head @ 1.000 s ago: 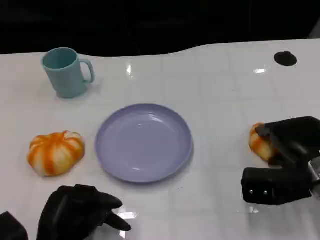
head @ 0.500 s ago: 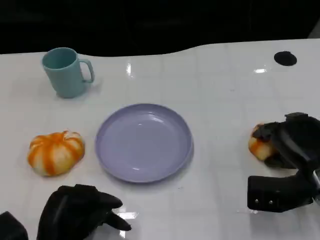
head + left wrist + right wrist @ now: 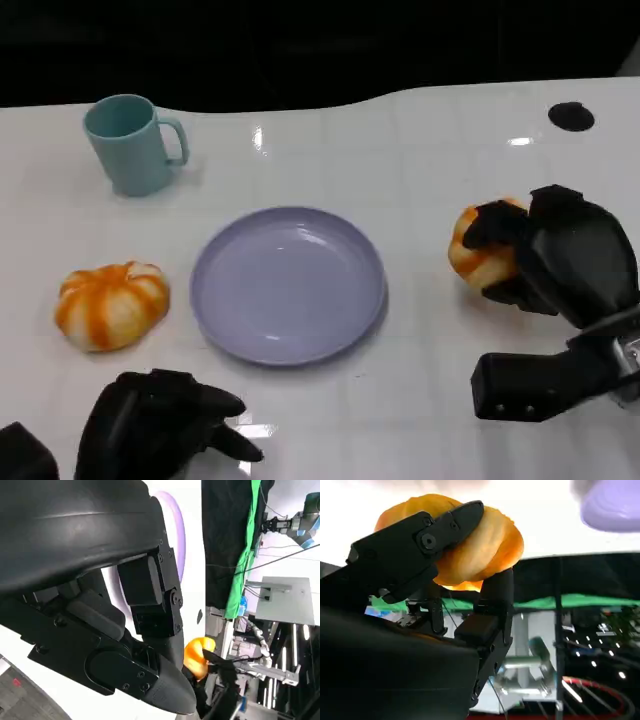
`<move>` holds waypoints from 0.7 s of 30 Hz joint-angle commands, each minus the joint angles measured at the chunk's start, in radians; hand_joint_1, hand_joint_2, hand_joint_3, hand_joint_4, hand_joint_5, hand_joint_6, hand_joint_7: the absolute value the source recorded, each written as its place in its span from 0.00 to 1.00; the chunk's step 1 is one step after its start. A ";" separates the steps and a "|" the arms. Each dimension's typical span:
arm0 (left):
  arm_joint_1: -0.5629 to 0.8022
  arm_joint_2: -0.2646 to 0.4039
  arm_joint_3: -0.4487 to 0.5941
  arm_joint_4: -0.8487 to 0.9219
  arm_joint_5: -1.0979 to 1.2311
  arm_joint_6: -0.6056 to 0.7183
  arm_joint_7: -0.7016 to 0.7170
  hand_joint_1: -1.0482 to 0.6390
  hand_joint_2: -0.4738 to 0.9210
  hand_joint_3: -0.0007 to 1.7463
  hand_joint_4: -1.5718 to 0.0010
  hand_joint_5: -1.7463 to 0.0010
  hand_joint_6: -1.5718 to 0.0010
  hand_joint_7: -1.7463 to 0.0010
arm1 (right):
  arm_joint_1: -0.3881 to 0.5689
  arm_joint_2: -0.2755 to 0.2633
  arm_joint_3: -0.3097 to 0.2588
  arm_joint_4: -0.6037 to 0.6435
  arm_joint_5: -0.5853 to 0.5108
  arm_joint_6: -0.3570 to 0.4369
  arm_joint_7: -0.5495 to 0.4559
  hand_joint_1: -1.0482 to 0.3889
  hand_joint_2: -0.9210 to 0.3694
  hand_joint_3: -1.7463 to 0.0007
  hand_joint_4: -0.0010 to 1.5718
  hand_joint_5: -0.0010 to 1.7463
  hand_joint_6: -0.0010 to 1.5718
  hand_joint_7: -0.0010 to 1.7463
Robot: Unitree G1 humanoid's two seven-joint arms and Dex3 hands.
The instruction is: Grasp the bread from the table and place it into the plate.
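The bread (image 3: 474, 252), a round orange bun, is held by my right hand (image 3: 566, 256) just above the white table, to the right of the lilac plate (image 3: 288, 285). The right wrist view shows black fingers (image 3: 420, 542) wrapped over and under the bread (image 3: 485, 545), with the plate (image 3: 615, 502) further off. A gap of table lies between the bread and the plate's right rim. My left hand (image 3: 160, 428) is held above the table near the front left edge, holding nothing, its fingers loosely extended. In the left wrist view the bread (image 3: 196, 653) shows past that hand (image 3: 100, 580).
An orange-and-white pumpkin-shaped item (image 3: 110, 305) lies left of the plate. A teal mug (image 3: 130, 145) stands at the back left. A black round spot (image 3: 570, 117) marks the table's back right. Darkness lies beyond the table's far edge.
My right hand has closed around the bread, lifted it off the table and carried it left and up toward the plate. The left hand has stayed still.
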 commanded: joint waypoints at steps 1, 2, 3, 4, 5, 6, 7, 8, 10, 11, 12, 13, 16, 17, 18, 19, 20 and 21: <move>-0.008 0.009 0.006 0.008 0.004 -0.010 0.010 0.00 0.89 0.00 0.00 0.78 0.00 0.92 | 0.034 -0.021 -0.020 -0.092 0.008 -0.007 0.003 0.69 0.07 0.98 0.63 1.00 0.56 0.90; -0.008 0.010 0.006 0.008 0.002 -0.010 0.007 0.00 0.89 0.00 0.00 0.78 0.00 0.92 | 0.037 -0.019 -0.020 -0.108 0.010 -0.019 0.000 0.69 0.07 0.97 0.64 1.00 0.57 0.89; -0.007 0.010 0.005 0.007 0.002 -0.010 0.005 0.00 0.89 0.00 0.00 0.78 0.00 0.92 | 0.038 -0.015 -0.018 -0.123 0.014 -0.035 0.001 0.71 0.26 0.69 0.64 1.00 0.59 0.86; -0.008 0.010 0.005 0.008 0.002 -0.009 0.004 0.00 0.89 0.00 0.00 0.78 0.00 0.92 | 0.037 -0.008 -0.016 -0.133 0.018 -0.046 0.005 0.71 0.42 0.47 0.65 1.00 0.60 0.86; -0.008 0.010 0.005 0.010 0.001 -0.007 0.003 0.00 0.88 0.00 0.00 0.78 0.00 0.92 | 0.036 -0.001 -0.014 -0.138 0.021 -0.053 0.010 0.71 0.53 0.32 0.65 1.00 0.60 0.85; -0.009 0.010 0.006 0.010 0.000 -0.005 0.004 0.00 0.88 0.00 0.00 0.78 0.00 0.92 | 0.032 0.009 -0.012 -0.139 0.023 -0.063 0.010 0.70 0.56 0.27 0.65 1.00 0.60 0.85; -0.009 0.010 0.006 0.011 0.001 -0.005 0.005 0.00 0.88 0.00 0.00 0.78 0.00 0.92 | 0.028 0.019 -0.010 -0.140 0.028 -0.072 0.014 0.70 0.58 0.25 0.66 1.00 0.61 0.85; -0.009 0.010 0.006 0.012 0.002 -0.007 0.006 0.00 0.88 0.00 0.00 0.78 0.00 0.92 | 0.021 0.033 -0.007 -0.141 0.033 -0.079 0.023 0.71 0.59 0.22 0.66 1.00 0.61 0.85; -0.008 0.010 0.006 0.013 0.003 -0.011 0.006 0.00 0.88 0.00 0.00 0.78 0.00 0.92 | 0.006 0.060 -0.005 -0.139 0.042 -0.091 0.039 0.71 0.61 0.19 0.66 1.00 0.62 0.84; -0.007 0.010 0.005 0.013 0.004 -0.013 0.006 0.00 0.88 0.00 0.00 0.78 0.00 0.92 | -0.002 0.075 -0.004 -0.137 0.046 -0.094 0.050 0.71 0.60 0.18 0.66 1.00 0.62 0.84; -0.006 0.010 0.005 0.013 0.006 -0.015 0.007 0.00 0.88 0.00 0.00 0.78 0.00 0.92 | -0.011 0.089 -0.003 -0.135 0.047 -0.094 0.060 0.70 0.59 0.18 0.66 1.00 0.61 0.84; -0.005 0.010 0.004 0.012 0.007 -0.015 0.007 0.00 0.88 0.00 0.00 0.78 0.00 0.92 | -0.018 0.103 -0.002 -0.132 0.049 -0.095 0.069 0.69 0.59 0.17 0.66 1.00 0.61 0.84; -0.003 0.012 0.004 0.009 0.007 -0.013 0.007 0.00 0.89 0.00 0.00 0.78 0.00 0.91 | -0.050 0.150 0.008 -0.093 0.052 -0.106 0.076 0.68 0.57 0.18 0.65 1.00 0.57 0.88; -0.002 0.012 0.003 0.007 0.007 -0.011 0.008 0.00 0.89 0.00 0.00 0.78 0.00 0.91 | -0.058 0.164 0.011 -0.079 0.053 -0.111 0.075 0.68 0.56 0.19 0.64 1.00 0.56 0.90; -0.001 0.012 0.003 0.005 0.008 -0.010 0.008 0.00 0.88 0.00 0.00 0.78 0.00 0.91 | -0.070 0.181 0.016 -0.059 0.051 -0.115 0.068 0.68 0.56 0.19 0.64 1.00 0.56 0.90; -0.001 0.012 0.002 0.004 0.007 -0.009 0.007 0.00 0.88 0.00 0.00 0.78 0.00 0.91 | -0.082 0.198 0.021 -0.039 0.048 -0.119 0.063 0.68 0.56 0.19 0.64 1.00 0.56 0.91; 0.000 0.011 0.002 0.003 0.006 -0.008 0.006 0.00 0.88 0.00 0.00 0.78 0.00 0.91 | -0.090 0.208 0.024 -0.025 0.045 -0.122 0.058 0.68 0.56 0.19 0.64 1.00 0.55 0.92; 0.000 0.011 0.002 0.004 0.005 -0.011 0.004 0.00 0.88 0.00 0.00 0.78 0.00 0.91 | -0.101 0.221 0.031 -0.007 0.040 -0.118 0.058 0.68 0.55 0.20 0.64 1.00 0.55 0.92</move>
